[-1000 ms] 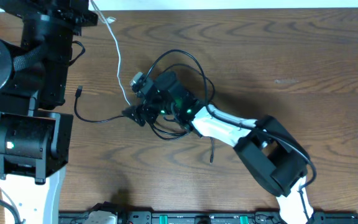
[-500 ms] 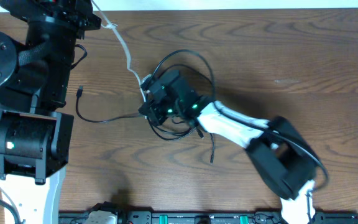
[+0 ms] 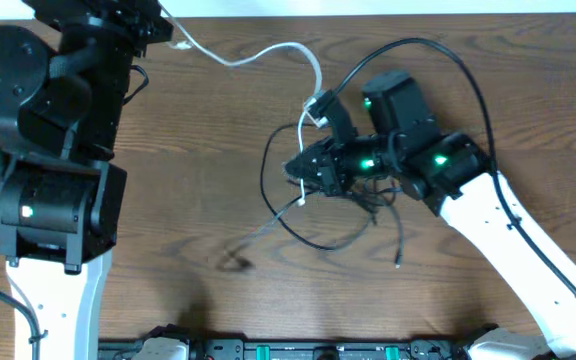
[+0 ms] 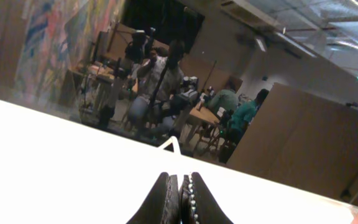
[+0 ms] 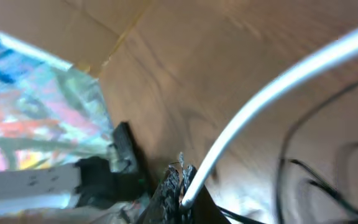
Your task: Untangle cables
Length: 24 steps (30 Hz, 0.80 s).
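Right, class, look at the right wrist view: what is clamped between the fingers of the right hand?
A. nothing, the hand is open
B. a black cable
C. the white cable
C: in the right wrist view the white cable runs down into the shut fingers of the right hand.

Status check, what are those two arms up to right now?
Left gripper shut on white cable end. Right gripper shut on white cable too. Black cables below right gripper.
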Tool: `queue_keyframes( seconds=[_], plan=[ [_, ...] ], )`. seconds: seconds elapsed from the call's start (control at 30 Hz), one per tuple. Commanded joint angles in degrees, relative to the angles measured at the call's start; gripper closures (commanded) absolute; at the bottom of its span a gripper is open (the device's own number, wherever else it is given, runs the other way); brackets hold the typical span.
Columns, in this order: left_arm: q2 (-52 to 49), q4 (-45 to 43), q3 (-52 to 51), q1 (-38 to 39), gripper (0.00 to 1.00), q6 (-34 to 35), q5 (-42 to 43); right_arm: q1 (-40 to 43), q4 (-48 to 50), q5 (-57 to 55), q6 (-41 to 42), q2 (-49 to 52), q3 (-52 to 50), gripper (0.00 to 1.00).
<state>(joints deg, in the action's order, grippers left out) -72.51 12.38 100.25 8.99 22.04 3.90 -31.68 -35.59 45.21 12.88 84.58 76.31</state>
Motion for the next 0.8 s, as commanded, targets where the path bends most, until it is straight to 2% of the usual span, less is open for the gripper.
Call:
queue_keyframes(
  seconds=[0.0, 0.07, 0.17, 0.37, 0.53, 0.63, 0.7, 0.77],
  plan=[
    [-0.57, 0.59, 1.03, -0.31, 0.93, -1.03, -0.57, -0.52, -2.51, 6.51, -0.76, 0.22, -0.02, 0.99],
    [-0.76, 0.90, 1.03, -0.31, 0.93, -1.01, -0.55, -2.56, -7.96, -1.97, -2.32, 1.88, -0.02, 0.99],
    [-0.96, 1.14, 1.03, -0.31, 0.93, -1.01, -0.55, -4.50, -11.93, -6.51, -2.32, 4.83, -0.02, 0.99],
    [-1.33, 4.42, 0.98, -0.31, 0.93, -1.05, -0.57, -2.34, -12.02, 8.79, -6.38, 6.03, 0.11, 0.99],
    [-2.10, 6.78, 0.98, -0.31, 0.93, -1.03, -0.55, 0.26, -12.63, 8.81, -7.82, 6.10, 0.09, 0.99],
    [-2.75, 8.79, 0.96, -0.31, 0.93, -1.03, -0.55, 0.07, -12.66, 13.60, -7.82, 6.25, 0.09, 0.99],
    [-3.13, 9.88, 0.96, -0.31, 0.93, -1.03, -0.55, -0.72, -12.79, 13.60, -7.85, 6.58, 0.07, 0.99],
    [-3.58, 11.43, 0.92, -0.31, 0.93, -1.03, -0.55, -3.04, -14.38, 3.39, -7.34, 7.69, 0.02, 0.99]
  ],
)
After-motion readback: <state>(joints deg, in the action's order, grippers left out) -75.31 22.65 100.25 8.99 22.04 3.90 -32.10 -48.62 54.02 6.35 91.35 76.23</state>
